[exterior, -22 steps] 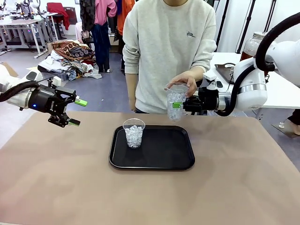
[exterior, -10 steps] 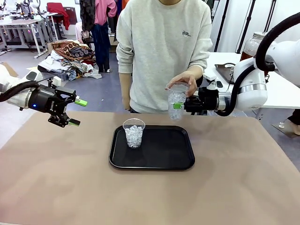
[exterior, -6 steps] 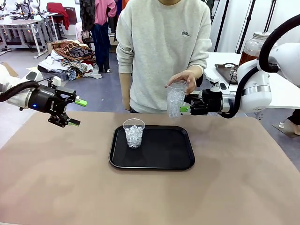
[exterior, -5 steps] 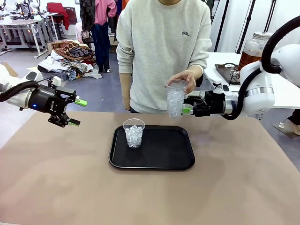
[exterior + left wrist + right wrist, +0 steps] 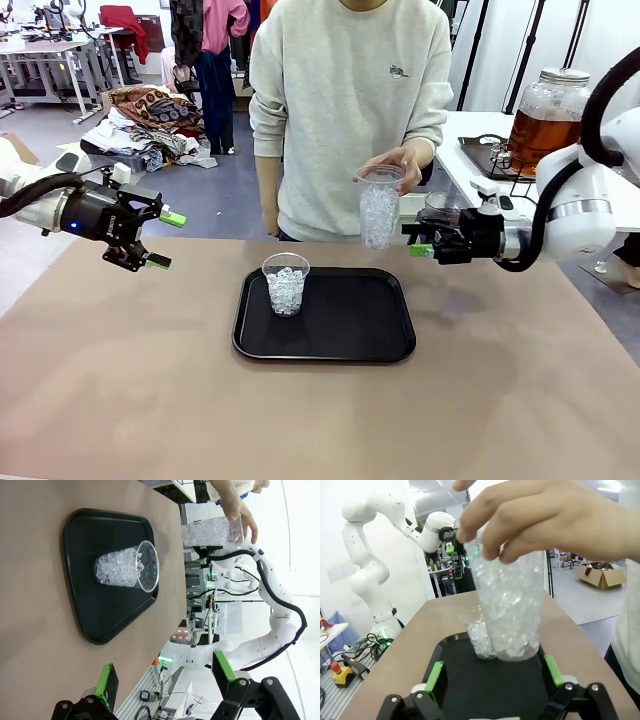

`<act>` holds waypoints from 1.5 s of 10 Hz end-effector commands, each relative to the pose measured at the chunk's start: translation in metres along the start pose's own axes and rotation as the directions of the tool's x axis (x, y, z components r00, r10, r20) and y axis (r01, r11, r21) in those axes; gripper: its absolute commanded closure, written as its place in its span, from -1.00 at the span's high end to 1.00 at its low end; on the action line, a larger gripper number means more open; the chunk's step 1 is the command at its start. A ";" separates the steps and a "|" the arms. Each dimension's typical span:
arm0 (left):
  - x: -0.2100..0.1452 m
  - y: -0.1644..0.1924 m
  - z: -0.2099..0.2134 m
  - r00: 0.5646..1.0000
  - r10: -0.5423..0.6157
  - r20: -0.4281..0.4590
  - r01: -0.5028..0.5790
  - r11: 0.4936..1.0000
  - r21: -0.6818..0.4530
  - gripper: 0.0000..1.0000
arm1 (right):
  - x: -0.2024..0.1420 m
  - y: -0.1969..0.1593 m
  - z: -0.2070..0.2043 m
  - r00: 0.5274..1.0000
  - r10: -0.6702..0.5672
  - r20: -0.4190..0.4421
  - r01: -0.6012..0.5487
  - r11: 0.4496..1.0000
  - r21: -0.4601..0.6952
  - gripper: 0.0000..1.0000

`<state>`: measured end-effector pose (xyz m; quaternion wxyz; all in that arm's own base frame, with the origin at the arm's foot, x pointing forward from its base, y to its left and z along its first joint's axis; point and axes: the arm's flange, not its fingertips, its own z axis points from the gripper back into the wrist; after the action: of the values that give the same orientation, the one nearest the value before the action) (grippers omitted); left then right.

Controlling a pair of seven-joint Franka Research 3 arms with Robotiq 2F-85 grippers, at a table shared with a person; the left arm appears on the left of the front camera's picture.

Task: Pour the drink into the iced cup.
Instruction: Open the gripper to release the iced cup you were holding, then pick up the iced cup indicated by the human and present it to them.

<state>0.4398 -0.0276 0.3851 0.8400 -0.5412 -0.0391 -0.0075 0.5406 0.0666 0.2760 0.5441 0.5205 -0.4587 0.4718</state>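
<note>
While the right gripper (image 5: 415,240) hangs spread wide over the table's (image 5: 520,400) far edge, right of the middle, it's pinching nothing. Its green pads (image 5: 434,676) stand well apart, tips just short of a tall clear cup (image 5: 380,208) packed with ice. That cup is up off the table, gripped round the rim by the person's hand (image 5: 398,165). Left gripper (image 5: 165,240) is spread wide and empty too, hovering by the far-left corner. Black tray (image 5: 340,342) sits mid-table toward the far edge, with a shorter iced cup (image 5: 286,284) upright in its far-left corner. Drink (image 5: 543,132) is amber, in a big lidded glass jar (image 5: 565,78) off past the table's far-right corner. Small mark on the person's sweatshirt (image 5: 340,100) is too small to read.
</note>
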 end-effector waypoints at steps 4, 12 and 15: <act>-0.001 -0.001 0.000 1.000 -0.002 0.002 0.002 1.000 -0.003 1.00 | -0.003 0.029 0.027 0.999 0.052 -0.005 -0.052 0.999 -0.011 1.00; -0.001 -0.001 0.000 1.000 -0.002 0.002 0.002 1.000 -0.003 1.00 | -0.006 0.019 0.027 1.000 0.029 -0.006 -0.029 0.999 -0.026 1.00; -0.001 -0.001 0.000 1.000 -0.002 0.002 0.002 1.000 -0.003 1.00 | -0.006 0.019 0.027 1.000 0.029 -0.006 -0.029 0.999 -0.026 1.00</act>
<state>0.4398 -0.0276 0.3851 0.8400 -0.5412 -0.0391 -0.0075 0.5193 0.0391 0.2719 0.5455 0.5060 -0.4707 0.4741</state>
